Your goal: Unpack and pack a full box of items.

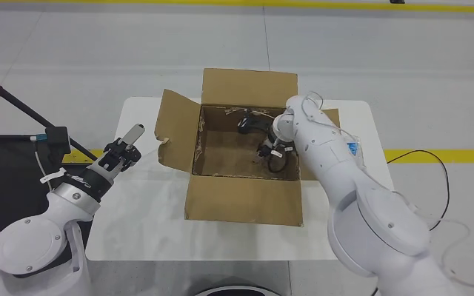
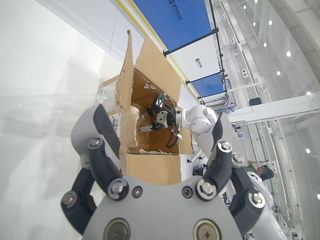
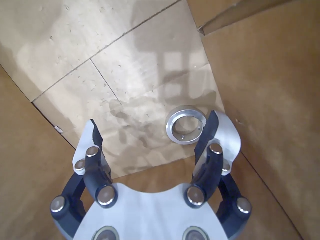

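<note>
An open cardboard box point(image 1: 244, 200) stands in the middle of the white table point(image 1: 141, 229). On the box floor, close to one corner, lies a silver metal ring point(image 3: 186, 127), faintly seen as the ring point(image 2: 144, 116) in the left wrist view. My right gripper point(image 3: 152, 118) hangs open inside the box just above the floor, with the ring beside one of its fingertips point(image 3: 211, 123) and nothing held. From above, that right gripper point(image 1: 265, 152) sits deep in the box's right half. My left gripper point(image 1: 129, 146) is open and empty over the table, left of the box.
The box's left flap point(image 1: 176, 133) is torn and stands out toward my left gripper; the back flap point(image 1: 248, 87) is raised. A black stand and cloth point(image 1: 29, 144) lie off the table's left edge. Bare table surrounds the box at front and left.
</note>
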`<state>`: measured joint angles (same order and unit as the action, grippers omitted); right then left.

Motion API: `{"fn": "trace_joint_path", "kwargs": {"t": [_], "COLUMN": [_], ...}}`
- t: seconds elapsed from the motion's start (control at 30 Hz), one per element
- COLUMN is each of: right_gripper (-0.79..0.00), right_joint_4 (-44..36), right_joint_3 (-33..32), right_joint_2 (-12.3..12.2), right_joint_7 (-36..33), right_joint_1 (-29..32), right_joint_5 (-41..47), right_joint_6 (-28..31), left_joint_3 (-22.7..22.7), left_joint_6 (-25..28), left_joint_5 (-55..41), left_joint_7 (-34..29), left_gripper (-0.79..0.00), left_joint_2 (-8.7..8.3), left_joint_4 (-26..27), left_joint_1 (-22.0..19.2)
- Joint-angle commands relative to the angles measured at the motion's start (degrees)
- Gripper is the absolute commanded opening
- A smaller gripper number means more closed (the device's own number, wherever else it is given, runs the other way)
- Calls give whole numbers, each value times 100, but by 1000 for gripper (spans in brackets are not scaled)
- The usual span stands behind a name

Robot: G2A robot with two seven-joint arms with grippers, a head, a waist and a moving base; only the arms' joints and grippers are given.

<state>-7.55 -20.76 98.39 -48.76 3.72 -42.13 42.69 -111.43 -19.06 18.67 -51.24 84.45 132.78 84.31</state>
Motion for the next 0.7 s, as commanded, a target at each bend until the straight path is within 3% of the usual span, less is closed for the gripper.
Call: {"fn": "trace_joint_path", "kwargs": {"t": [0.0,0.37,0.67], "right_gripper": [-18,-22,0], "right_joint_4": [-15,-125,-289], "right_joint_3": [-16,-103,-131], "right_joint_2": [-16,-79,-90], "right_joint_7": [-13,-191,-564], "right_joint_1": [16,115,151], "right_joint_5": [-3,16,-5], "right_joint_6": [-105,-307,91], "left_joint_3": [0,0,0], "left_joint_6": [0,0,0], "left_joint_5": [0,0,0], "left_joint_7": [0,0,0], "left_gripper": [0,0,0], "left_joint_2": [0,0,0], "left_joint_4": [0,0,0], "left_joint_1": [0,0,0]}}
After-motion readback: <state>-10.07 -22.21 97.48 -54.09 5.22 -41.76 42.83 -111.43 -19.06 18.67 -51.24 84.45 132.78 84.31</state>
